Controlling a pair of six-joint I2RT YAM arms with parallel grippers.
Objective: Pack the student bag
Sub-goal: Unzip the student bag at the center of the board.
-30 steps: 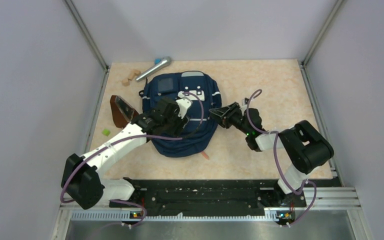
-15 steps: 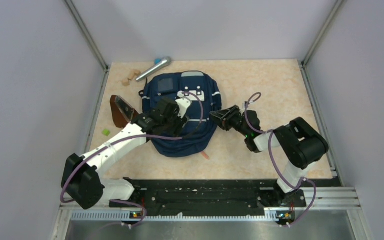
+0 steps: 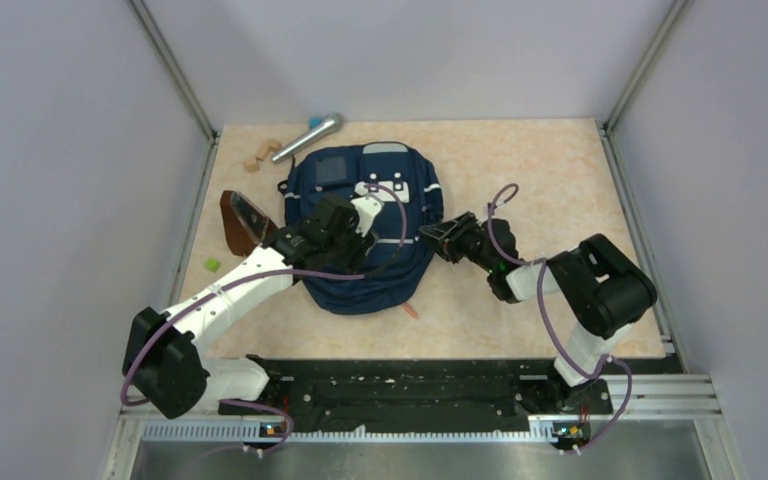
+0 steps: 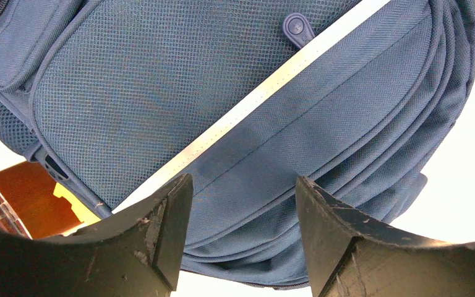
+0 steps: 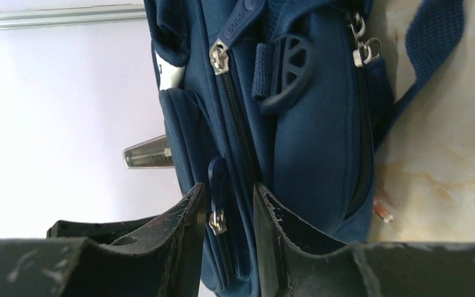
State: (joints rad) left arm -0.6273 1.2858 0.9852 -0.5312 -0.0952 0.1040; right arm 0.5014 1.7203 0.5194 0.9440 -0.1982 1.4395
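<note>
**A:** What is changed against a second ago?

**B:** Little. The right pincer (image 3: 432, 232) is brought slightly closer to the side of the large navy-blue fabric backpack (image 3: 365, 290) with light grey stripes. The backpack is laid flat in the middle of the beige table (image 3: 540, 170). The pincer's gap is narrowed a touch.

**A:** Is anything gripped?

**B:** Not visibly. In the right wrist view a dark-blue zipper pull (image 5: 216, 189) with a metal slider is framed between the narrow fingers, yet a gap is seen beside it. The left pincer (image 4: 241, 235) is kept wide above the front panel, empty.

**A:** And for the packing?

**B:** The opening of a zip is judged to be in preparation. The backpack is not yet opened, and a silver cylinder (image 3: 307, 137) is left outside it.
</note>
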